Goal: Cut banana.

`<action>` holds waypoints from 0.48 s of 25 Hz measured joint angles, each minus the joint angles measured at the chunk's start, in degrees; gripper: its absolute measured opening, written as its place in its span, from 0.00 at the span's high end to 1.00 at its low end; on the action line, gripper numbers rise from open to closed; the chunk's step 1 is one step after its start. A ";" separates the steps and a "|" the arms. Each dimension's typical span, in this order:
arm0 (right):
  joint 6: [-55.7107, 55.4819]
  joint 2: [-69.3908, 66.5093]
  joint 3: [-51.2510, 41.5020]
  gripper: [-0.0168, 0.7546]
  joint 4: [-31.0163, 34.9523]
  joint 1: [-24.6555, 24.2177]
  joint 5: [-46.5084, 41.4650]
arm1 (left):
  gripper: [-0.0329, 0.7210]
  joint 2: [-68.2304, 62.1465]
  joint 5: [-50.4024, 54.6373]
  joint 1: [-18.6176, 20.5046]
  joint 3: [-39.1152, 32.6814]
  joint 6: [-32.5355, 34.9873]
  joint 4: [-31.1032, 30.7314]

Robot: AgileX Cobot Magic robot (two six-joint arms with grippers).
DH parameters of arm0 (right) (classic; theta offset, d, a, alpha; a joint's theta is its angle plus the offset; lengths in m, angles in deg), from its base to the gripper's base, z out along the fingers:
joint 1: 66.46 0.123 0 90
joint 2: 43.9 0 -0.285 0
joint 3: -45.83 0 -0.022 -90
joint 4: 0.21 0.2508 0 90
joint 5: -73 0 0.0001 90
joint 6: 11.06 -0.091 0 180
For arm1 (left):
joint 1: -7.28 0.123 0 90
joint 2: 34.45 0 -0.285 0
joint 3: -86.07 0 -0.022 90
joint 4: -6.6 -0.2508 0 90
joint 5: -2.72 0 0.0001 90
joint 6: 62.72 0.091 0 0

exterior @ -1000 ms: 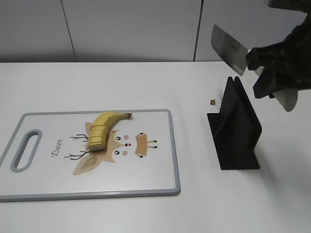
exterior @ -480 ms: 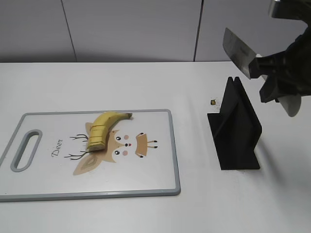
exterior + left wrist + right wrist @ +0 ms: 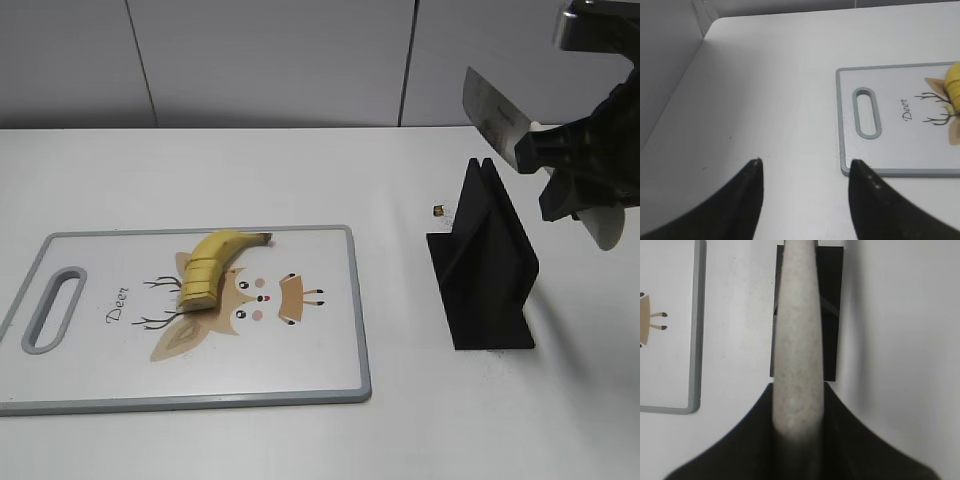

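The knife [image 3: 493, 108], clamped in the right gripper [image 3: 575, 165], has been carried right, above the stand [image 3: 485, 262]. The banana [image 3: 212, 266] lies sliced at one end on the board [image 3: 330, 300], so cutting is judged done. The left gripper [image 3: 805, 167] is spread, empty.

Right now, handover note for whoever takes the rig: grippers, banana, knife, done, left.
Right gripper: shut on the knife by its pale speckled handle, blade raised in the air above the black knife stand.
Left gripper: open, empty, high over bare table off the handle end of the cutting board.
Banana: on the cutting board over the deer print, unpeeled, left end already sliced into thin rounds, stem end uncut.
Done: slicing started.
Left: judging by the knife's position over the stand, probably slot it in; otherwise the rest of the banana is still to cut.
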 joint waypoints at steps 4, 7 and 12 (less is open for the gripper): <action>0.00 0.00 0.00 0.77 -0.07 0.00 0.05 | 0.26 0.00 -0.21 0.07 -0.77 -1.31 -0.56; 0.00 0.00 0.00 0.77 -0.18 0.00 0.05 | 0.26 0.00 -0.21 0.07 -0.79 -1.38 -0.56; 0.00 -0.05 0.00 0.77 -0.18 0.00 0.10 | 0.27 0.00 -0.28 -0.87 -0.83 -1.49 -0.32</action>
